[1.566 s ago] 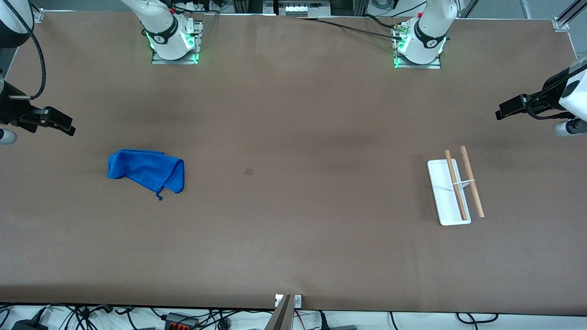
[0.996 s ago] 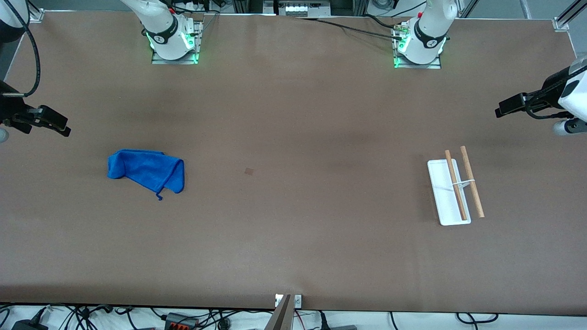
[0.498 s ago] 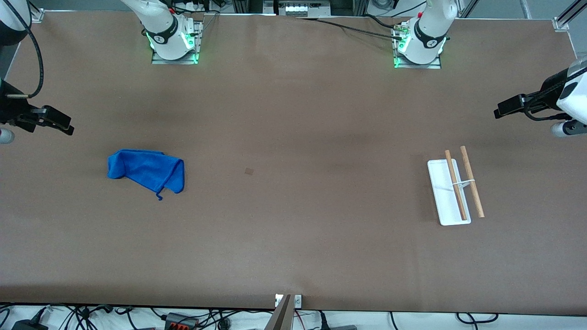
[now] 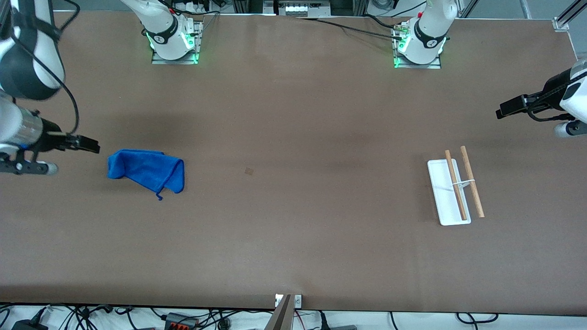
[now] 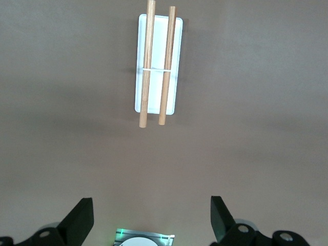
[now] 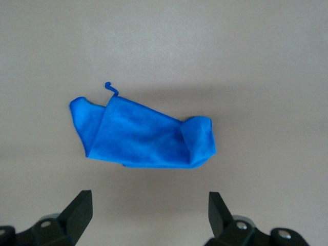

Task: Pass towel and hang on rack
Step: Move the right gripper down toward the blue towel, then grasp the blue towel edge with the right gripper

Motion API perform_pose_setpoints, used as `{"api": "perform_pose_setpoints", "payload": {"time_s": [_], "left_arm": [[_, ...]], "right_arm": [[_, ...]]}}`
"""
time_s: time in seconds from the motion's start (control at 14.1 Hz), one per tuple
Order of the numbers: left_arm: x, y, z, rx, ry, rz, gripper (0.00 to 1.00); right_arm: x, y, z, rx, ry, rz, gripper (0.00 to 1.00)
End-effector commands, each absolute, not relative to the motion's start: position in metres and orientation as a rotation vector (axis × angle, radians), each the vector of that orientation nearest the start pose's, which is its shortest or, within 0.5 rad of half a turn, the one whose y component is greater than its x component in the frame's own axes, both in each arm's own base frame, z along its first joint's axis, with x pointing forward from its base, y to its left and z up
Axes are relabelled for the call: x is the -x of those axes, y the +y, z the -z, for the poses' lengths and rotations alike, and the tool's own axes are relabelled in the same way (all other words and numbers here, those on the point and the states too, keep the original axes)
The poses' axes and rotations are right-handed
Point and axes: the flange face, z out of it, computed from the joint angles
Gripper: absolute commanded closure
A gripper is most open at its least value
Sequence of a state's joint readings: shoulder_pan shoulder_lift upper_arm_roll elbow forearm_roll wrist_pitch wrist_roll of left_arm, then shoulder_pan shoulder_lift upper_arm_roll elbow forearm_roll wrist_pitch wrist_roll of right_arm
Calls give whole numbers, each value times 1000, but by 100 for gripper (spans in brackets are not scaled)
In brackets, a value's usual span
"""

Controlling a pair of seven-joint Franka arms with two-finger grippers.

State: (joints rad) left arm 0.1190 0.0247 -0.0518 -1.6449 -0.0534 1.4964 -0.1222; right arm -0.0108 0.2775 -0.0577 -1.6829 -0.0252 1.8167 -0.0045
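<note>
Brown matte tabletop, wide, cables along its edges; both arm bases lit green at the 12 o'clock edge of the front view.

Blue microfibre towel lies crumpled and folded over on the table toward the right arm's end, a small hanging loop sticking out of one edge. Rack stands well apart from it toward the left arm's end: white base, two wooden rods side by side.

Right gripper hangs at about 9 o'clock of the towel in the front view, just beside it, fingers spread wide, holding nothing. Left gripper waits up near the table's end, at roughly 1 o'clock of the rack, also spread wide and empty.

Step in hand, as I judge it: the right arm's approach for the pick. To do it well:
- centre over the thick folded body, not the loop
- come straight down, pinch a ridge of cloth
- lift so a long free edge hangs for the hand-over

Writing or brands: none legible on towel, rack or table.
</note>
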Motion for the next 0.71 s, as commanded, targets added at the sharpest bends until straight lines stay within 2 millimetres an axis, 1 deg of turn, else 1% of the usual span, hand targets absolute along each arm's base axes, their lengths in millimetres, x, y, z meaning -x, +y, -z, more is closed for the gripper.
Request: {"api": "perform_pose_setpoints", "payload": {"time_s": [0.0, 0.14, 0.21, 0.36, 0.43, 0.5, 0.64], "left_arm": [[-552, 33, -574, 3181, -310, -295, 0], [-553, 33, -574, 3183, -312, -295, 0], [-553, 34, -577, 3184, -315, -286, 0], [-554, 33, -577, 3184, -312, -281, 0], [-555, 34, -576, 3184, -315, -283, 0], [-556, 35, -575, 3184, -317, -286, 0], [-559, 37, -567, 3184, -326, -300, 0]], "right_arm": [[-644, -43, -388, 3155, 95, -268, 0], [-655, -7, -355, 3165, 27, -257, 0], [-659, -4, -331, 3164, 21, -279, 0], [-666, 7, -293, 3164, -4, -267, 0], [-668, 12, -278, 3167, -23, -262, 0], [-668, 14, -257, 3165, -39, -286, 0], [-667, 19, -227, 3164, -69, -313, 0]]}}
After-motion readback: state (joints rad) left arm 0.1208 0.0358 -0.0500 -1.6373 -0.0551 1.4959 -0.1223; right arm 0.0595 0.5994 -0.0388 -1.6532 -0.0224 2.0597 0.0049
